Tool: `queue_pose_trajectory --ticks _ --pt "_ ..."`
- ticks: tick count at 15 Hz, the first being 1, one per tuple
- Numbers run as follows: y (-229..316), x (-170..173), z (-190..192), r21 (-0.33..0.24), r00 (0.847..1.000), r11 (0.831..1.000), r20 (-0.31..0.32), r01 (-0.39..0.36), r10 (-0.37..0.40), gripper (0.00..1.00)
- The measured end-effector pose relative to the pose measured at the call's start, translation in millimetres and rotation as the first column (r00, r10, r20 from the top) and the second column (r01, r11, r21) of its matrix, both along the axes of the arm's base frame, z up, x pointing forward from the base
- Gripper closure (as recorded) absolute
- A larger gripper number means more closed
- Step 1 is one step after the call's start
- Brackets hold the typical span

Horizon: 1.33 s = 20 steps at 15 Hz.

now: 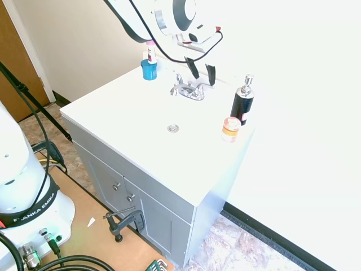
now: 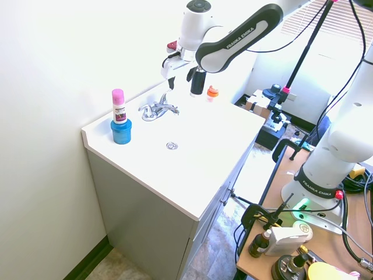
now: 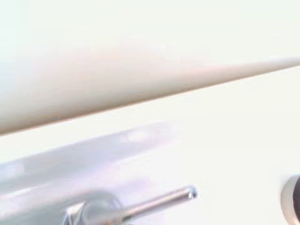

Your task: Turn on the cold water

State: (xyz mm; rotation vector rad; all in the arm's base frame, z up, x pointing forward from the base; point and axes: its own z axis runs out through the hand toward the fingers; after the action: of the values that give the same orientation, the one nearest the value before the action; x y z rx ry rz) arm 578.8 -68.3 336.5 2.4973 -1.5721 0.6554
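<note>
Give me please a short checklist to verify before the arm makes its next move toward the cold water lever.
1. Claw open: ok, the two fingers stand apart.
2. Claw empty: ok, nothing held.
3. Claw near the right-hand lever of the faucet: ok, it hangs just above and behind it.
4. Claw touching the lever: cannot tell.
5. Room beside the black pump bottle: ok, the bottle stands apart from the claw.
6. Water running: cannot tell, no stream is visible at the spout or the drain.
</note>
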Motion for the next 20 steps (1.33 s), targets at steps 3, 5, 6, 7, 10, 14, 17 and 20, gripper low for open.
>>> queue_pose_trajectory --ticks 3,5,6,7,10,14,17,20 --pt "-7 24 -7 -0.040 1.000 0.999 0.015 0.009 -0.009 0.00" --pt "-12 33 -14 -0.054 1.000 0.998 0.009 0.015 -0.014 0.00" --pt "-16 33 -19 -0.058 1.000 0.998 0.000 0.019 -0.019 0.00" --pt "-19 33 -23 -0.062 1.000 0.998 -0.008 0.023 -0.023 0.00" --pt "-23 31 -30 -0.067 0.999 0.998 -0.036 0.021 -0.023 0.00" --pt "-27 28 -33 -0.033 0.996 0.999 -0.092 0.000 -0.003 0.00" --pt "-26 25 -34 -0.006 0.990 1.000 -0.137 -0.013 0.012 0.00" --pt "-21 21 -33 0.031 0.984 0.999 -0.177 -0.015 0.020 0.00"
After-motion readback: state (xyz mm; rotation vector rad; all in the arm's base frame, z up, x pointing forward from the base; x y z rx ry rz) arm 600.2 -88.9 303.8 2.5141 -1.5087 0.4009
